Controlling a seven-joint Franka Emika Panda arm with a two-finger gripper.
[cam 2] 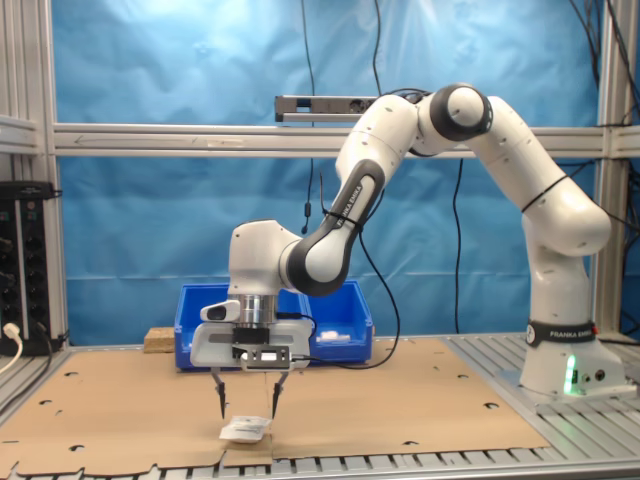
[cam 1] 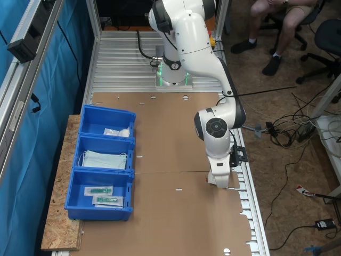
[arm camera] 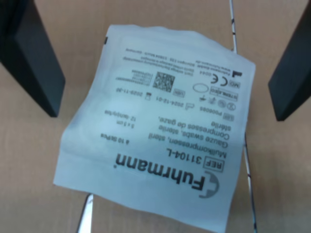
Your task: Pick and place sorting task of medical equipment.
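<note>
— What lies nearest the wrist camera?
— A flat, roughly square white sealed packet (arm camera: 155, 128) with dark print, lying on the brown cardboard sheet (arm camera: 146, 14), askew between the two black fingers (arm camera: 34, 53).
— Is the gripper clenched?
— No. In the second exterior view the gripper (cam 2: 247, 408) hangs spread wide just above the packet (cam 2: 245, 429), holding nothing.
— Where on the sheet?
— Near its front edge in the second exterior view; in the first exterior view the gripper (cam 1: 218, 181) stands at the sheet's (cam 1: 176, 213) right-hand side.
— And farther off?
— Three blue plastic bins (cam 1: 101, 205) in a row, well apart from the packet, holding clear syringe packets (cam 1: 100, 190), pale blue masks (cam 1: 104, 159) and white packets (cam 1: 117, 132).
</note>
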